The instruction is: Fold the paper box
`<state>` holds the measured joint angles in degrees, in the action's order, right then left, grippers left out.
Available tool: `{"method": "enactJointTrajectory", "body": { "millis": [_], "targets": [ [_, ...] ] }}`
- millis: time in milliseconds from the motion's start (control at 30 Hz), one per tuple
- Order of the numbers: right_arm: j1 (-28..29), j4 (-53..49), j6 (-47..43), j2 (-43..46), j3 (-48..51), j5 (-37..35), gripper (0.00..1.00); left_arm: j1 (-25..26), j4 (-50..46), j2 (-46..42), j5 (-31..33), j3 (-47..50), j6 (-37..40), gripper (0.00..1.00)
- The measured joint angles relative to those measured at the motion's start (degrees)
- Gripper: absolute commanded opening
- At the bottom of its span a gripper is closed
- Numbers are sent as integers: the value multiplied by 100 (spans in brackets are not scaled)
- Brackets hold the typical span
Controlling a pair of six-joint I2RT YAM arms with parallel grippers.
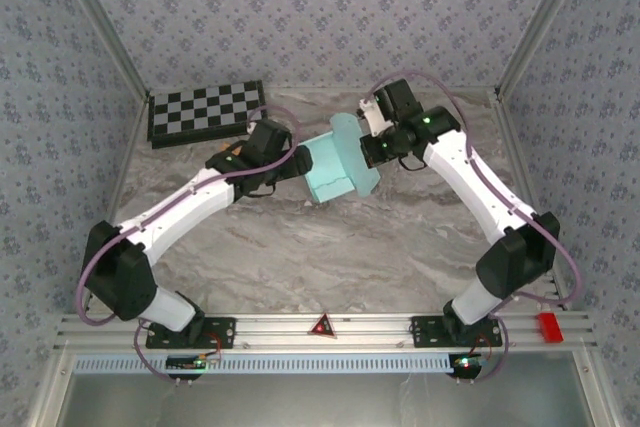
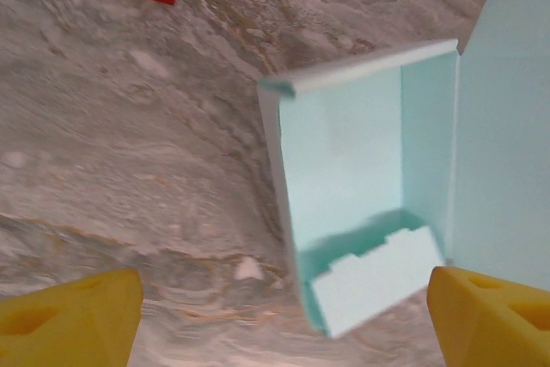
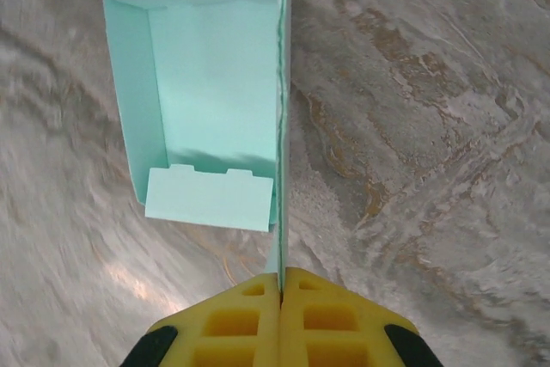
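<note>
**Task item.** The pale light-blue thin cardboard paper box (image 1: 335,169) sits on the grey marble-patterned table (image 1: 330,257), far of centre and between the two arms. It is partly formed. The base panel lies flat, the side walls are raised, and a short notched flap is folded inward at one end. A larger panel with a rounded edge stands up along one side.

**Right end effector** (image 3: 281,294). The yellow fingers (image 3: 331,320) are pressed together, clamped on the edge of the upright panel. The panel is seen edge-on, running straight into the seam between them.

**Left end effector** (image 2: 279,320). The yellow fingers (image 2: 73,315) stand wide apart, well above the table. The box's open interior is visible beyond the gap. Whether the finger nearest the large panel touches it cannot be determined.

**Other items.** A black-and-white checkerboard (image 1: 205,112) lies at the far left of the table, apart from the box. A small red block (image 1: 548,327) rests on the near rail at right.
</note>
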<state>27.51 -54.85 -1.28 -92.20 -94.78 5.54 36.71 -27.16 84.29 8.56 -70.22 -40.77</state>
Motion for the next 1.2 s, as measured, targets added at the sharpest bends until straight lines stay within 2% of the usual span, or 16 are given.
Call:
{"method": "enactJointTrajectory", "body": {
  "millis": [200, 300, 500, 633, 1033, 1200],
  "targets": [
    [114, -935, -1303, -560, -1014, 31, 0, -348, -332, -221, 96, 26, 1003, 87],
    [289, -1217, -1954, -774, -1189, -138, 0, -433, -385, -431, 133, 155, 1296, 87],
    [662, -1484, -3217, -1091, -1237, -503, 0, -621, -372, -785, 105, 575, 1552, 87],
    [715, -1528, -3869, -1204, -1351, -649, 0, -730, -372, -868, 39, 769, 1591, 87],
    [881, -1714, -4817, -1803, -1869, -1088, 0, -785, -306, -890, -186, 890, 1587, 86],
    [1001, -1725, -4986, -1912, -2024, -1095, 9, -785, -304, -890, -295, 949, 1587, 86]
  ]
}}
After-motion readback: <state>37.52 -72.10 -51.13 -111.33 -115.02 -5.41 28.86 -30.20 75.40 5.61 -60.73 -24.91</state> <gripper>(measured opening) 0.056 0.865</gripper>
